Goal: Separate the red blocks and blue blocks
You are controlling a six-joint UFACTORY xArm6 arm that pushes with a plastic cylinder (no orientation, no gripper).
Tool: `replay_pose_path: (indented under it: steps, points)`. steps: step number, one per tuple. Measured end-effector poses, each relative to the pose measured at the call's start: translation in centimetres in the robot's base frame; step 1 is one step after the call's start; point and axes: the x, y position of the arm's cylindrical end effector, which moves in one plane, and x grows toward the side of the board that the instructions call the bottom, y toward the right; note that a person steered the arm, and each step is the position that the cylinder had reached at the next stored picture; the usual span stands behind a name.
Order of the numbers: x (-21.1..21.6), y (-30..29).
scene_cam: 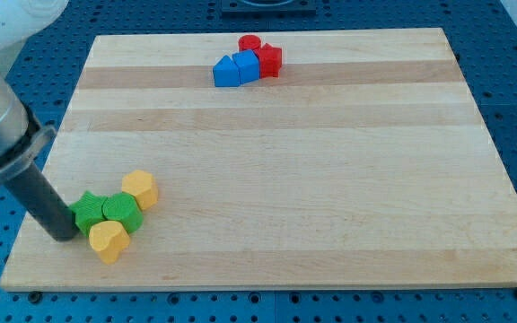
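Observation:
Two blue blocks sit side by side near the view's top: a house-shaped one (pixel 226 71) on the left and a squarer one (pixel 247 65) on the right. A red cylinder (pixel 249 43) sits just above them and a red angular block (pixel 270 60) touches the right blue block's right side. My tip (pixel 62 235) is far away at the view's bottom left, just left of the green blocks.
A green star-like block (pixel 88 212), a green rounded block (pixel 121 212), a yellow hexagonal block (pixel 140 189) and a yellow heart-shaped block (pixel 109 240) cluster at the bottom left of the wooden board (pixel 285 161). The arm's grey body fills the left edge.

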Motion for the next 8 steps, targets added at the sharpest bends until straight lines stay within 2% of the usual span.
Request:
replay_pose_path:
  steps: [1,2,3,4,5,6,7,8]
  points:
    - [-2.2,-2.8]
    - [-8.7,-2.5]
    - [-17.7,0.6]
    - [-26.4,6.6]
    - [-30.8,16.0]
    - [-32.6,26.3]
    - [-32.6,31.4]
    - [-32.6,31.4]
